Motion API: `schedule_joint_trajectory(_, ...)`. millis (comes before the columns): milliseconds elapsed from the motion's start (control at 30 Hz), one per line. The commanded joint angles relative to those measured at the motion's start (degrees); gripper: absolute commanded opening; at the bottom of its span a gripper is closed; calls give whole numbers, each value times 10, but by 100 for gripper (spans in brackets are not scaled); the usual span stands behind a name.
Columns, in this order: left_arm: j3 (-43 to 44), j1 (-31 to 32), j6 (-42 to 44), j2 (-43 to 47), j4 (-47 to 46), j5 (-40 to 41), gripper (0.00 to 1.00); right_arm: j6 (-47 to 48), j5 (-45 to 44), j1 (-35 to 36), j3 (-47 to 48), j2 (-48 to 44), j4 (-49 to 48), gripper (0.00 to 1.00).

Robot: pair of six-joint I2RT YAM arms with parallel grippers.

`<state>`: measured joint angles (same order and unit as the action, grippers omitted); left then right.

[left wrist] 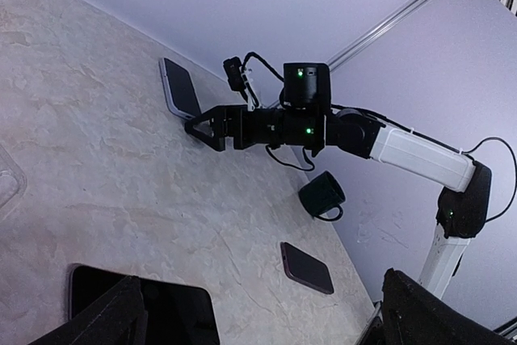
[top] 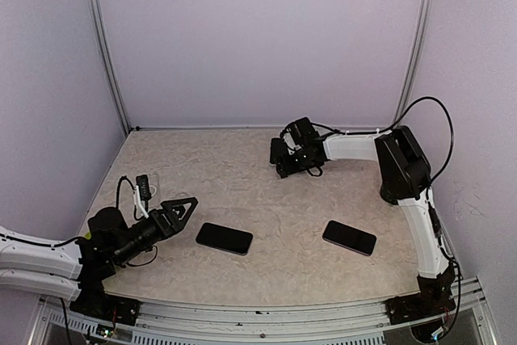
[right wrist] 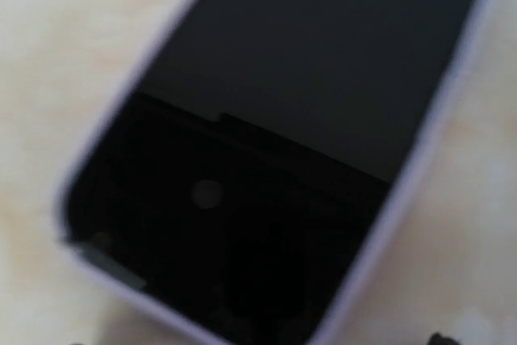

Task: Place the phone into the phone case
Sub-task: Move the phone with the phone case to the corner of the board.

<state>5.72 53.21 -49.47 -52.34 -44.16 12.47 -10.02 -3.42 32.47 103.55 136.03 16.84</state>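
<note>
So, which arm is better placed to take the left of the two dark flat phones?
Left: the open left gripper is beside that phone; the right gripper is far off at the back.

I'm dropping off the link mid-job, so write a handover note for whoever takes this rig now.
Left gripper: open, empty, raised at front left.
Right gripper: open, tips by the pale-cased phone at the far side, not gripping it.
A dark phone and a second dark slab lie nearer the bases.
Done: the far phone looks seated in its case.
Left: confirm the fit.
</note>
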Motion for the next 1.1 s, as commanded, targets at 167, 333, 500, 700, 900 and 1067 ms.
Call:
schedule_joint_trajectory(167,-2,-4,4,5,-18,5,98,-9,-106,-3,64,64,52,90)
schedule_joint_trajectory(333,3,-5,4,-2,-20,3,98,-13,-126,-5,105,93,67,90)
schedule_joint_trajectory(500,3,-6,3,-1,-18,3,98,-28,-137,-16,135,106,91,90)
schedule_joint_trajectory(700,1,-7,3,4,-16,6,99,-31,-136,-29,116,98,89,90)
schedule_joint_trajectory(900,8,-7,5,-8,-22,1,98,-29,-116,-33,87,82,72,90)
schedule_joint_trajectory(1067,16,-8,7,-17,-18,1,99,-11,-90,-30,75,68,65,90)
